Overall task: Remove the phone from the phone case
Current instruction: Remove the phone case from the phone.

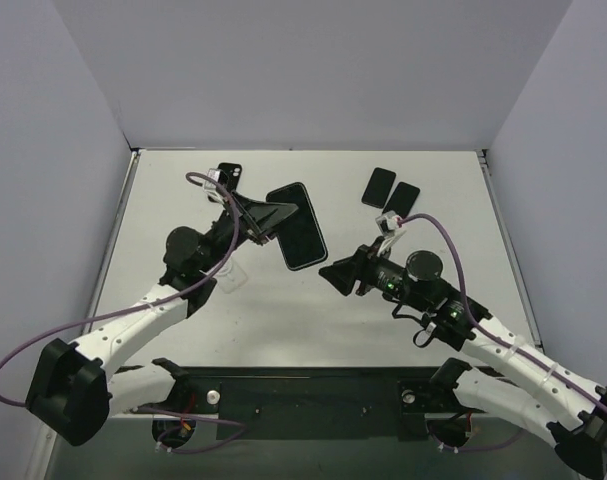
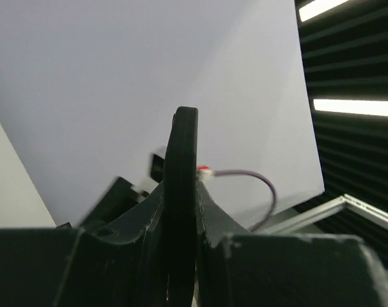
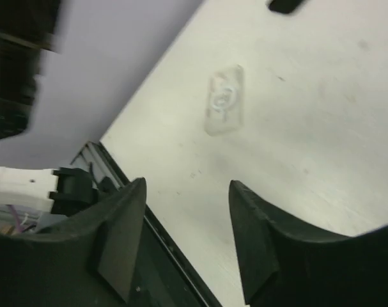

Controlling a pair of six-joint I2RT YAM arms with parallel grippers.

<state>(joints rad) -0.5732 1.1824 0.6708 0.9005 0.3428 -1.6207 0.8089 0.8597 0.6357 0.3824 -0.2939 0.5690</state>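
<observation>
My left gripper [image 1: 271, 215] is shut on a black phone [image 1: 298, 226] and holds it above the table's middle. In the left wrist view the phone [image 2: 181, 185] stands edge-on between the shut fingers. A clear, empty phone case [image 1: 232, 276] lies flat on the table below the left arm; it also shows in the right wrist view [image 3: 224, 100]. My right gripper [image 1: 335, 275] is open and empty, to the right of the case and below the phone, pointing left. In its own view the right gripper [image 3: 187, 188] hangs over the table.
Two dark phones [image 1: 380, 185] [image 1: 404, 198] lie side by side at the back right of the table. The black base rail [image 1: 303, 390] runs along the near edge. Grey walls close in the table on three sides.
</observation>
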